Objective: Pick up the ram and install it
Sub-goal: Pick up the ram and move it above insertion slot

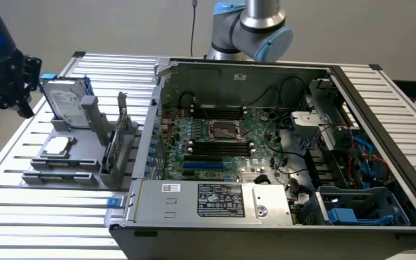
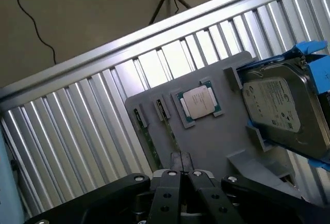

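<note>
The ram (image 1: pixel 111 147) stands on edge in a slot of the grey holder (image 1: pixel 79 150). The holder sits on the slatted table (image 1: pixel 41 216), at the exterior view's left of the open computer case (image 1: pixel 244 81). A hard drive (image 1: pixel 67 103) and a silver chip (image 1: pixel 58 145) share the holder. The gripper (image 2: pixel 180 164) hovers over the holder with its fingers pressed together, holding nothing.

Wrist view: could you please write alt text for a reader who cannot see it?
The gripper, fingers shut, points toward a grey holder on a ribbed metal table. The holder carries thin ram sticks standing on edge, a square silver chip and a hard drive in blue brackets.
</note>
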